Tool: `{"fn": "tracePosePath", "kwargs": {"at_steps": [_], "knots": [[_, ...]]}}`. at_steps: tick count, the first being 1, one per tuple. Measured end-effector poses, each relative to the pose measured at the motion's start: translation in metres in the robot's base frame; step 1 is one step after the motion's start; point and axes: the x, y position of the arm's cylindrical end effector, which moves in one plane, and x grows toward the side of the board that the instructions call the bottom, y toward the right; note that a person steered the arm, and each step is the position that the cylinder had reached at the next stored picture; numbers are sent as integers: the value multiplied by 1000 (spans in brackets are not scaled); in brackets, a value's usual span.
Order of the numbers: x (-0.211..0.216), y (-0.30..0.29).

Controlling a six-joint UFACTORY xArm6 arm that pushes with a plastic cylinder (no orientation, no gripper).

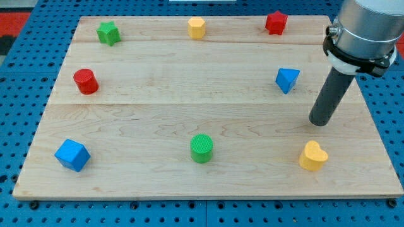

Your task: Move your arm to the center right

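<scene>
My tip (320, 122) rests on the wooden board (158, 126) at the view's right, about mid-height. It stands below and to the right of the blue triangular block (287, 79) and above the yellow heart block (313, 156), touching neither. The dark rod rises to the grey arm body (365, 28) at the view's top right.
A green star block (108, 33), a yellow hexagonal block (197, 28) and a red star block (276, 22) line the top edge. A red cylinder (85, 81) sits at the left, a blue cube (72, 155) at bottom left, a green cylinder (202, 148) at bottom centre.
</scene>
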Motion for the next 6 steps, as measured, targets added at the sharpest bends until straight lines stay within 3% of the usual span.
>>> {"fn": "tracePosePath", "kwargs": {"at_steps": [3,5,6], "knots": [[0,5],[-52,59],[-30,93]]}}
